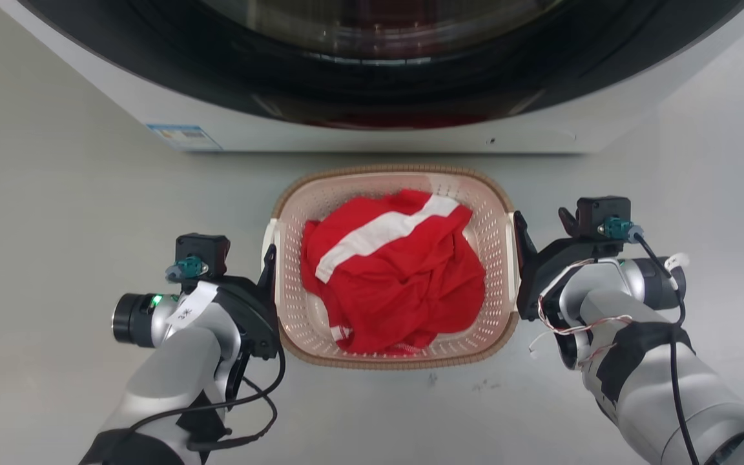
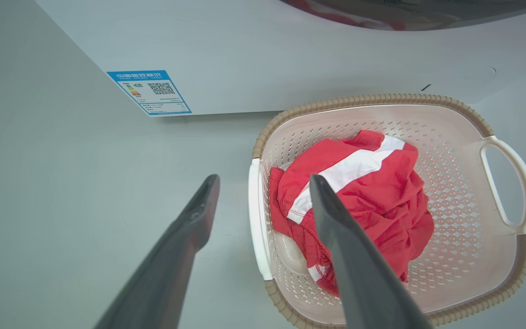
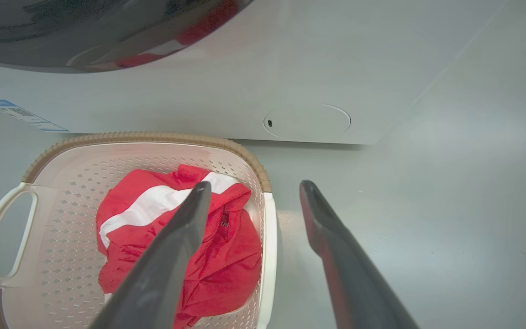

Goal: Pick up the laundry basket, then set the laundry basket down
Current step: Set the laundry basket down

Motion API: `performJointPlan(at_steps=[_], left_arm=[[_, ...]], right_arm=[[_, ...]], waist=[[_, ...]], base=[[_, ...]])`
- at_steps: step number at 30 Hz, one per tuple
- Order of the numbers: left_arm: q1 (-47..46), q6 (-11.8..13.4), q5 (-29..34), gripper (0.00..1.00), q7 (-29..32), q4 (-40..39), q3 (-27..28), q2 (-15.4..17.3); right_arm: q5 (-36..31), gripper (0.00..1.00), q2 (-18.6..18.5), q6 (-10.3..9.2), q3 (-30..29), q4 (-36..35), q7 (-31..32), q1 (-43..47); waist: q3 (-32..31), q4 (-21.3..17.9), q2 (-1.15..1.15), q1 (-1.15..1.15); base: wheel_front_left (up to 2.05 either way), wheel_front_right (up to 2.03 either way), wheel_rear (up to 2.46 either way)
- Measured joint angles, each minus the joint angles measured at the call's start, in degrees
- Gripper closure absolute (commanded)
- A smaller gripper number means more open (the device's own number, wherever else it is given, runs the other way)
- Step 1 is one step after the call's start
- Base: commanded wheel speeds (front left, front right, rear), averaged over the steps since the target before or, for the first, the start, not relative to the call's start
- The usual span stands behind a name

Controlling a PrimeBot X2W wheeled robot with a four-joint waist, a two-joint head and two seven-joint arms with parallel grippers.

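Observation:
The laundry basket (image 1: 495, 226), pale pink and perforated with a brown woven-look rim, stands on the floor in front of a washing machine. A red garment with a white stripe (image 1: 398, 278) lies crumpled inside it. My left gripper (image 2: 264, 179) is open near the basket's white left handle (image 2: 256, 228). My right gripper (image 3: 255, 183) is open near the white right handle (image 3: 268, 237) in the same way. In the head view the left gripper (image 1: 270, 258) and right gripper (image 1: 519, 226) flank the basket's two sides.
The white washing machine (image 1: 372, 132) with its dark round door stands just behind the basket; a blue label (image 1: 185, 137) is stuck low on its left front. Pale grey floor (image 1: 55, 226) stretches to the left, right and front of the basket.

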Motion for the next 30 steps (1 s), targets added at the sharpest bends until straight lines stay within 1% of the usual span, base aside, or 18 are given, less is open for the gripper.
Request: performJointPlan(at_steps=[4,9,20,23,28,30], left_arm=[[1.9,0.0,0.0,0.00,0.0,-0.9,0.7,1.0],[5.4,0.2,0.0,0.00,0.0,-2.8,1.9,1.8],[14.2,2.8,1.8,0.00,0.0,-8.9,4.3,4.1],[17.3,3.6,3.1,0.00,0.0,-11.2,4.9,4.9],[22.8,4.6,4.6,0.00,0.0,-16.0,5.9,5.9],[25.0,5.0,5.4,0.00,0.0,-18.2,6.3,6.3]], right_arm=[[0.3,0.00,0.0,0.49,-1.1,-1.0,0.0,2.1],[0.4,0.00,0.1,0.54,-2.9,-2.7,0.0,5.7],[0.3,0.00,0.0,0.38,-7.4,-8.0,0.0,13.6],[-0.7,0.00,-0.2,-0.04,-8.5,-10.2,0.0,15.6],[-2.7,0.00,-1.2,-0.12,-10.5,-14.6,0.0,19.4],[-3.8,0.00,-1.8,-0.56,-11.4,-16.7,0.0,21.6]], waist=[[-3.4,0.2,0.00,0.00],[-7.6,0.5,0.00,0.00],[-16.2,0.8,0.00,0.00],[-18.8,0.8,-0.01,0.00],[-23.2,0.7,0.00,0.00],[-24.8,0.6,0.00,0.00]], base=[[0.00,0.00,0.00],[0.00,0.00,0.00],[0.00,0.00,0.00],[0.00,0.00,0.00],[0.00,0.00,0.00],[0.00,0.00,0.00]])
